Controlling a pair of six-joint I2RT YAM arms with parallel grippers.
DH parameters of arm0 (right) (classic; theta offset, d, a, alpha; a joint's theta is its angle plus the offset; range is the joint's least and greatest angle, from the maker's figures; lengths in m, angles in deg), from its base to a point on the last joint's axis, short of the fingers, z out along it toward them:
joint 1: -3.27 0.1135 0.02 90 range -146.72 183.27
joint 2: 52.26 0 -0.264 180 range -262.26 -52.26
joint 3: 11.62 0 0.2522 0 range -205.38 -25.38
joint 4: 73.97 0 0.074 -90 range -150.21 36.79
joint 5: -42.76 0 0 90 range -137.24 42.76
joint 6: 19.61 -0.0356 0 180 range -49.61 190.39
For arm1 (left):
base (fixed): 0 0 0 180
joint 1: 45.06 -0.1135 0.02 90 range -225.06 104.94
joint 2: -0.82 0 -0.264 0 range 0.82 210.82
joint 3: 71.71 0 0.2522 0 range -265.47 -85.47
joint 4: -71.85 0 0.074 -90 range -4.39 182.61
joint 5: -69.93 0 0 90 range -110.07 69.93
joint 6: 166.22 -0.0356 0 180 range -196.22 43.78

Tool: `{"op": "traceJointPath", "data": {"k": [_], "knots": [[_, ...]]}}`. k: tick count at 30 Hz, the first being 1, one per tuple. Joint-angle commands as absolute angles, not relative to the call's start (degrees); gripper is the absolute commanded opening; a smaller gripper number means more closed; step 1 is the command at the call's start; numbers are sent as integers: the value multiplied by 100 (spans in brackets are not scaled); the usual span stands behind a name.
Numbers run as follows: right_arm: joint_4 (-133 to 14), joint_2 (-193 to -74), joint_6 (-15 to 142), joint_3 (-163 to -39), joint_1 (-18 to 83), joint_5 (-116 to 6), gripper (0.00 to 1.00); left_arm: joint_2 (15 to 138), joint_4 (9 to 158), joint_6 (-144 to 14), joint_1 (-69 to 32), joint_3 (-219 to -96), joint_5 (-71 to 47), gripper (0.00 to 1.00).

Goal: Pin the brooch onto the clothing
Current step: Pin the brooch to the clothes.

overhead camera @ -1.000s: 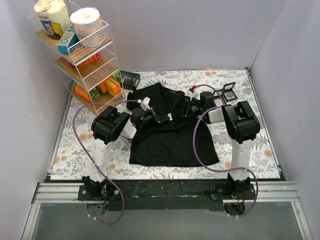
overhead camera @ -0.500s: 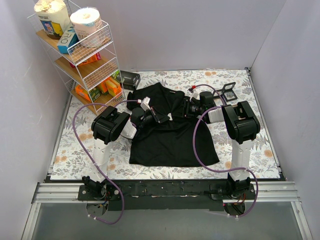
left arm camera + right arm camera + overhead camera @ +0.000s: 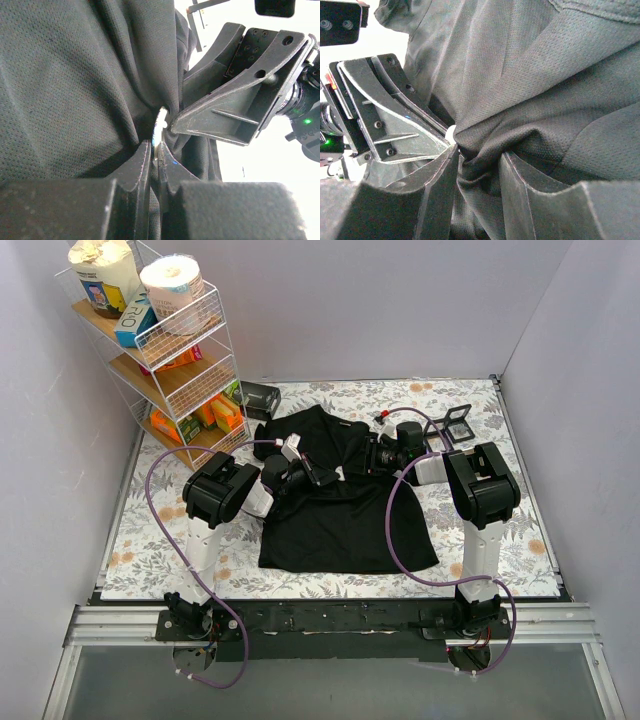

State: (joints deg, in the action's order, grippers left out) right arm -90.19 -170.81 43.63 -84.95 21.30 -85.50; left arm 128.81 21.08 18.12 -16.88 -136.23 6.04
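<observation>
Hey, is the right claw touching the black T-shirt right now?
Touching. The right wrist view shows a fold of the T-shirt bunched between the fingers of the right claw, pressed against both.

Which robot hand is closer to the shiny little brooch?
Left. The left gripper is pinching the brooch itself; the right gripper is right beside it, gripping a fold of the T-shirt.

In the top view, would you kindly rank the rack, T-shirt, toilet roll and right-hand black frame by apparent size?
1. rack and T-shirt: too alike to rank
2. toilet roll
3. black frame
</observation>
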Motion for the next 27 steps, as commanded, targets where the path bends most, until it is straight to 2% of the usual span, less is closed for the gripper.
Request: {"op": "traceJointPath", "data": {"k": [1, 27], "knots": [[-8017, -17320, 4666, -8462, 2287, -8002, 45, 12730, 2163, 1729, -1729, -13723, 577, 0], [-7454, -17487, 4851, -8804, 2446, -7677, 43, 12695, 2418, 1606, -1711, -13873, 638, 0]]}}
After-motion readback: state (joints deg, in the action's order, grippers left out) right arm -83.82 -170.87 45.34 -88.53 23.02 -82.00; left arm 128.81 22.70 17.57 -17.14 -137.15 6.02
